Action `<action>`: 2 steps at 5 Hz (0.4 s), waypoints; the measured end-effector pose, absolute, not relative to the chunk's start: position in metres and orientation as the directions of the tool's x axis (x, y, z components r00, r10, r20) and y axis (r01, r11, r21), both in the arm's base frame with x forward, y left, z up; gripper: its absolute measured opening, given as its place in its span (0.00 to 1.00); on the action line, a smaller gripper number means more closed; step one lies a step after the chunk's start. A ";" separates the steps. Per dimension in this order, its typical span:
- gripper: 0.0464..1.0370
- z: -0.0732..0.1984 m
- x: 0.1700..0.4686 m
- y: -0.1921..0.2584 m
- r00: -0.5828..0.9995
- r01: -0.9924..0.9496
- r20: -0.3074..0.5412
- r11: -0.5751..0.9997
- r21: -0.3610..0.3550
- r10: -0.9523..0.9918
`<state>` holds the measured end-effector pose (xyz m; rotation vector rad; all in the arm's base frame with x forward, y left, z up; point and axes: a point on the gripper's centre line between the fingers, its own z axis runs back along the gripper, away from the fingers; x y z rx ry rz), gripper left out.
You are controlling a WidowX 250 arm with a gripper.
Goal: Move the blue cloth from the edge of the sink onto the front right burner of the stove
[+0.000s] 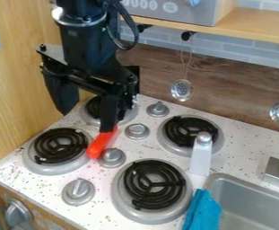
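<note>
The black gripper (86, 120) hangs over the left side of the stove, its two fingers spread wide apart. One fingertip is above the gap between the left burners; the other is at the upper end of an orange-red object (99, 144). That object lies slanted between the front left burner (60, 146) and a silver knob (112, 157). Its upper end is hidden behind the fingertip, and I cannot tell whether they touch. Nothing shows between the fingers.
A white and grey upright object (201, 155) stands between the right burners. A blue cloth (202, 211) hangs by the sink (249, 197). Ladles (181, 90) hang at the back wall, under a wooden shelf (255, 30). A wooden wall (15, 85) borders the left.
</note>
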<state>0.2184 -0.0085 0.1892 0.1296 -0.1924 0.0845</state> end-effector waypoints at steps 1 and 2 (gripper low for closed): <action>0.97 0.184 0.218 -0.009 0.982 -0.095 0.176 0.988 0.121 0.073; 0.97 0.135 0.231 -0.028 0.997 -0.028 0.072 0.996 0.082 0.022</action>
